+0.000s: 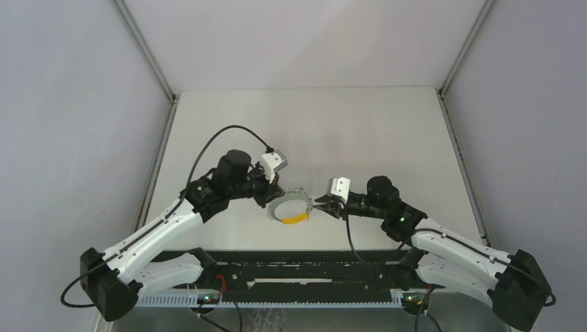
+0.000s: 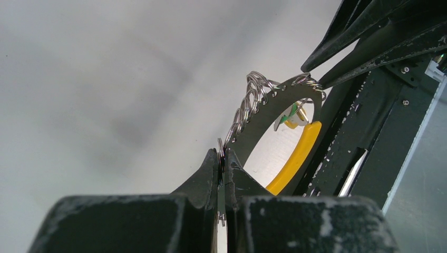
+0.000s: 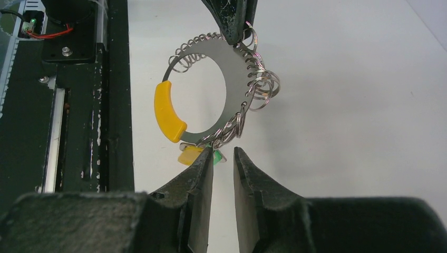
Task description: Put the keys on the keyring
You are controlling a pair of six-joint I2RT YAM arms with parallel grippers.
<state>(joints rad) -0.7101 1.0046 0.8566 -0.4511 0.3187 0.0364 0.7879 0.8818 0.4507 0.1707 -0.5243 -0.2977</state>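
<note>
Left end effector (image 2: 222,158) clamped keyring (image 3: 236,79) rim; right end effector (image 3: 223,153) stood slightly apart, keys (image 3: 191,156) just ahead. Seemingly threading step; fine pinch needed next.

1 high view looking down the table (image 1: 311,124), 2 wrist views close-up — facing each other, all sharing the keyring (image 3: 236,79)

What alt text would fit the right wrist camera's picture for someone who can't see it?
A grey keyring, edged with wire loops and a yellow sleeve, is pinched at the top by the left gripper. Below it the right gripper, jaws slightly apart, sits beside a yellow key and a green key.
</note>
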